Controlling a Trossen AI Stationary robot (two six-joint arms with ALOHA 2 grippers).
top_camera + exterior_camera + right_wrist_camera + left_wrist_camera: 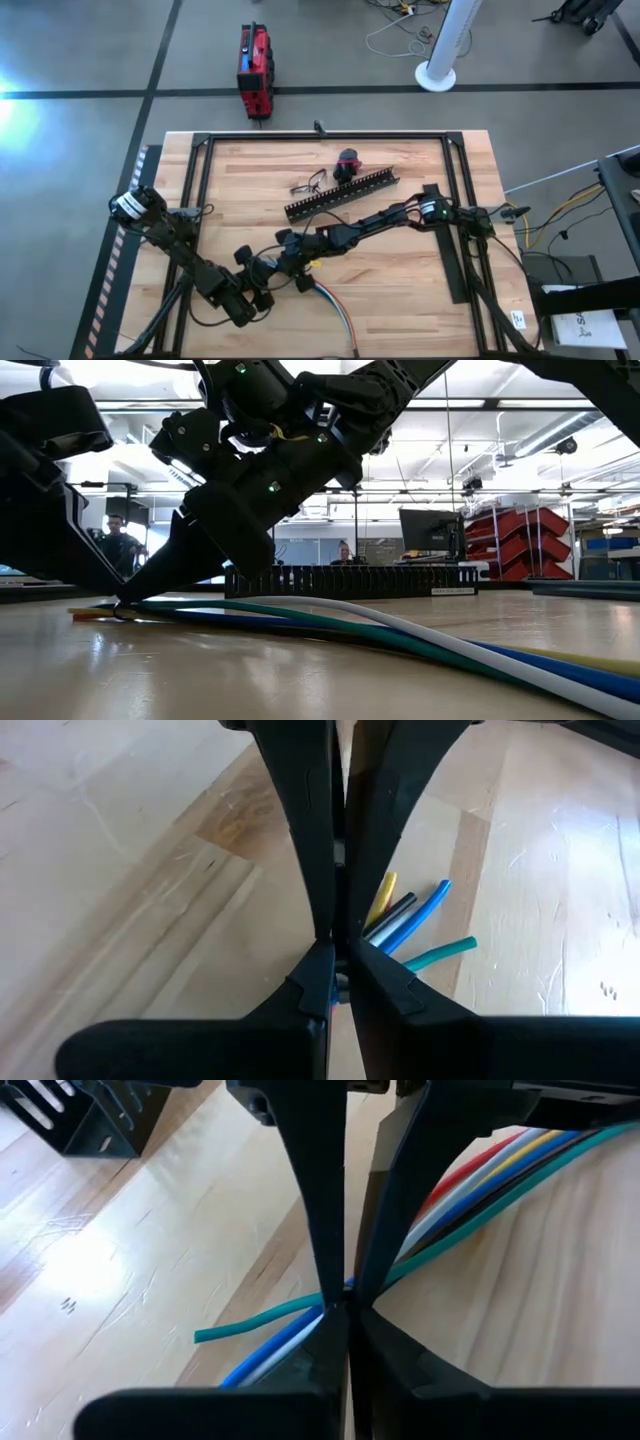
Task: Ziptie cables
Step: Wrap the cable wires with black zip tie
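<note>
Both grippers meet low over the front-centre of the table, tips almost touching. Left gripper (338,1308): fingers pressed together at the tips, pinched down at the point where the cables (500,1175) pass beneath; whether a wire is actually caught between them cannot be told. Right gripper (338,942): fingers likewise drawn together, tips set just at the loose ends of the cables (410,925); what, if anything, they hold is not clear.

Cables lie on the wooden table (400,300), fanning from the grippers' meeting point toward the front edge in the high view (335,305). Colours seen: red, yellow, white, blue, black, green. One green end and blue ends stick out past the left fingers. In the low view the bundle (420,640) runs flat along the tabletop toward the camera.

Ziptie not made out in any view.

Behind the grippers, a long black slotted duct (342,194) lies at a slant mid-table. Two people (118,540) are in the room beyond, one of them nearer a monitor (430,530).
</note>
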